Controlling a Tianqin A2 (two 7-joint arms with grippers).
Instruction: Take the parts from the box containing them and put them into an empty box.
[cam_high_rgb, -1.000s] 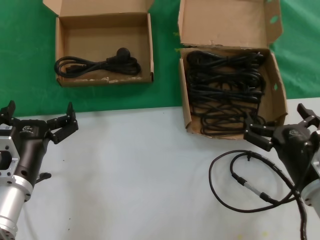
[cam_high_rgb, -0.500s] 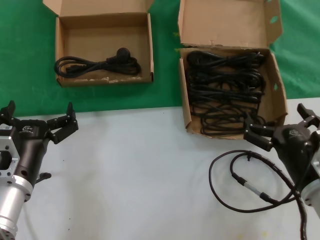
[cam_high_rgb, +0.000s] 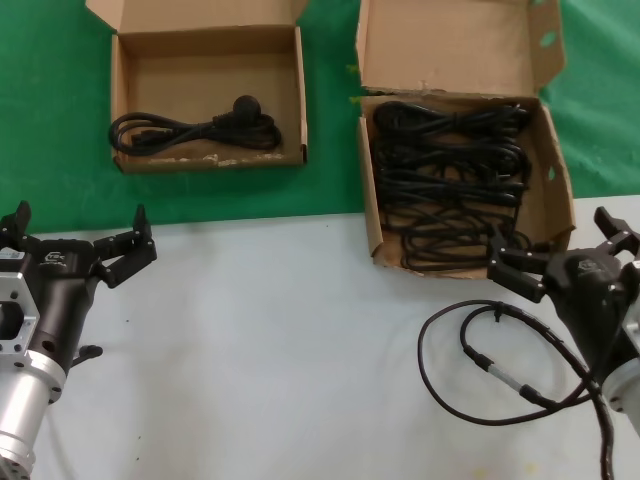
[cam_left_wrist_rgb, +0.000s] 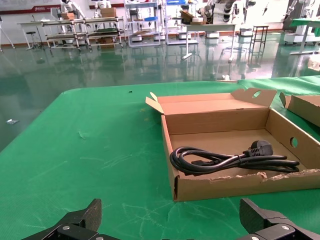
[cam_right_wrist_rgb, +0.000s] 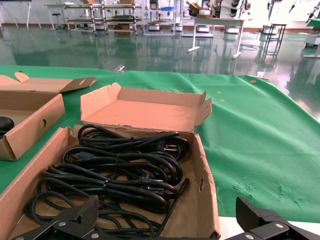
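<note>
Now your right pincer (cam_high_rgb: 556, 262) gapes apart at the oblong cardboard box (cam_high_rgb: 553, 205) of looped rubber cords (cam_high_rgb: 450, 180); left pincer (cam_high_rgb: 78, 243) apart, idle.

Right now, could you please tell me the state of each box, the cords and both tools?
Larger box: lid flap up, full of bundled cords.
Smaller box: open, one bundled cord inside.
Thin cable: loose on the grey table.
Left tool: open, empty, near the smaller box.
Right tool: open, empty, at the larger box's front edge.
</note>
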